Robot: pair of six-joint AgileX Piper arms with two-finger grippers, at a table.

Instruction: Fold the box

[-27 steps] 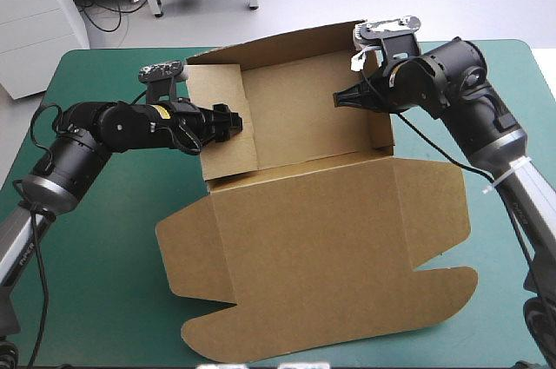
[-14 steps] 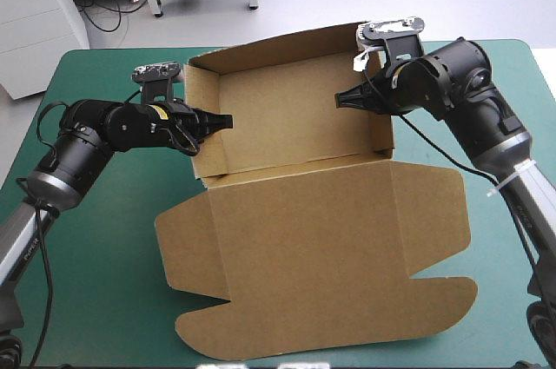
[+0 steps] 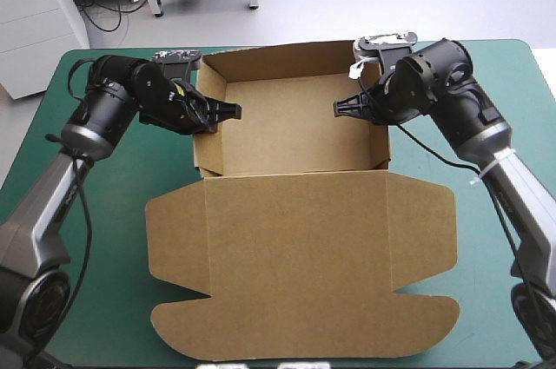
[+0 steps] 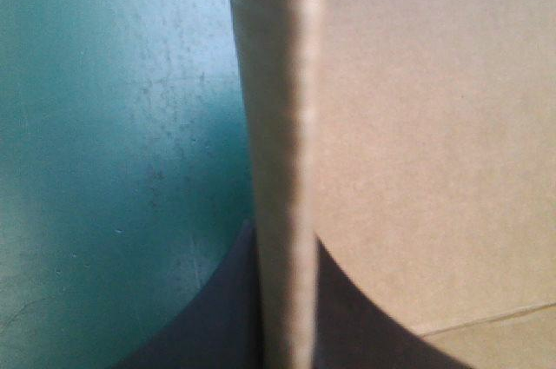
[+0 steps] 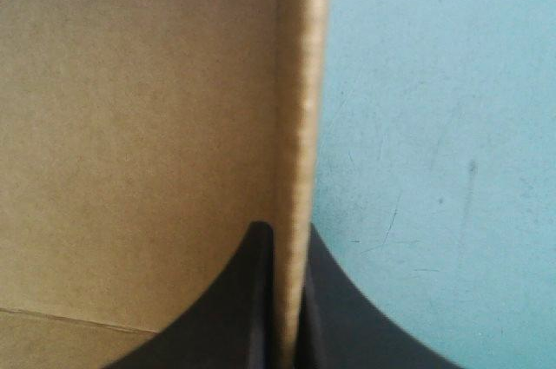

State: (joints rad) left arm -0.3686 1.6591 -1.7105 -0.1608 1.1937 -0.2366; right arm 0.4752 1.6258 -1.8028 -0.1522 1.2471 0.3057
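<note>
The box (image 3: 295,126) is held up above the teal-green cover (image 3: 95,247), in the middle of the table, and it takes up most of the room. Its far half is an open tray with brown walls standing up on the sides and the back. Its near half is the lid (image 3: 295,256), which slopes down toward the cover and reaches almost to the table's near edge. The lid has a flap on each side and a wavy cut edge at the front. The left gripper (image 3: 228,111) comes in from the left side and is clenched on the left wall (image 3: 207,139) of the tray. In the left wrist view one black finger (image 4: 208,317) is on the outside of that wall, over the cover, and the other one is on the inside, so the thin edge of the board runs right up between them. The right gripper (image 3: 343,108) does the same on the other side (like a mirror). It is clenched on the right wall (image 3: 382,139), with one black finger (image 5: 252,299) inside the tray and the other outside over the cover. Both walls stand straight up. The two grippers face each other across the tray, well apart, with the bare brown floor of the tray between them.
</note>
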